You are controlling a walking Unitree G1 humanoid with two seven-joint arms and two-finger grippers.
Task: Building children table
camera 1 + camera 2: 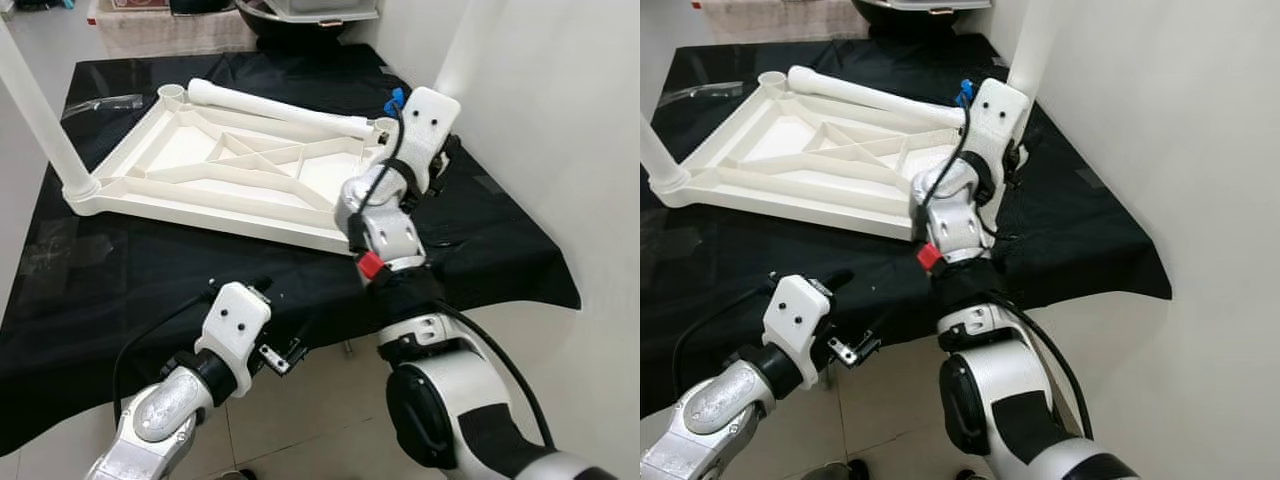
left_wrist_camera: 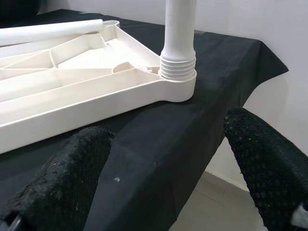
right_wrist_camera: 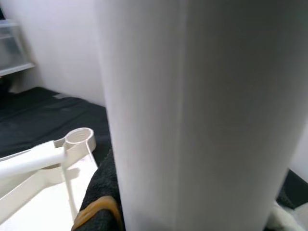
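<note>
Right wrist view sits tight against a thick white table leg [image 3: 192, 110] standing upright, with a black finger [image 3: 98, 192] pressed to its side; from the head cameras the right gripper [image 1: 440, 160] is up at the near right corner of the tabletop, wrapped around that leg, though how far its fingers are closed I cannot tell. The leg rises out of the corner socket and runs up past the top of the frame beside the white wall [image 1: 560, 130].

The upturned white tabletop [image 1: 230, 175] lies flat on the surface, which is draped in a black cloth [image 1: 130, 270], its ribbed underside facing up. A second leg [image 1: 45, 120] stands in the left corner socket. A loose leg [image 1: 285, 110] lies across the far edge of the tabletop, next to an empty round socket [image 1: 172, 92].

The left gripper [image 2: 168, 168] hangs low at the near edge of the surface, its two black fingers [image 2: 62, 183] spread wide and holding nothing, pointing toward the corner where the right-hand leg is screwed in. A clear plastic bag [image 1: 100, 103] lies on the cloth beyond the far left corner.
</note>
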